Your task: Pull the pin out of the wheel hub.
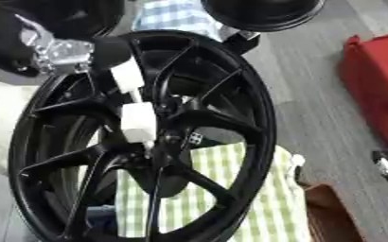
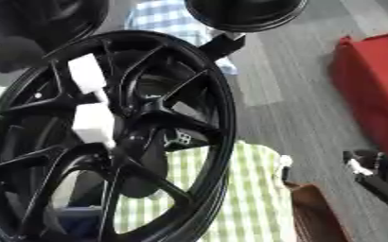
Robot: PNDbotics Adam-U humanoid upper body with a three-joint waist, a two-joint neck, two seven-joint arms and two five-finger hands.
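Observation:
A black spoked wheel [image 1: 247, 94] stands tilted on edge and fills the left half of both views. Its hub [image 1: 177, 137] sits at the middle, where the spokes meet. My left arm comes in from the upper left with a silver wrist [image 1: 61, 52]. My left hand [image 1: 137, 122], black and silver, is at the wheel's upper left rim, short of the hub. I can make out the white pin; it stands in the hub. My right hand [image 2: 373, 176] rests at the lower right edge, away from the wheel, fingers relaxed.
A green-and-white checked cloth [image 1: 230, 189] lies behind the wheel's lower part. A brown box [image 1: 330, 212] stands beside the cloth. At the right is a red case [image 1: 379, 90]. A second black round part [image 1: 263, 12] and a blue checked cloth [image 1: 172, 16] are at the top. The floor [image 1: 313, 118] is grey.

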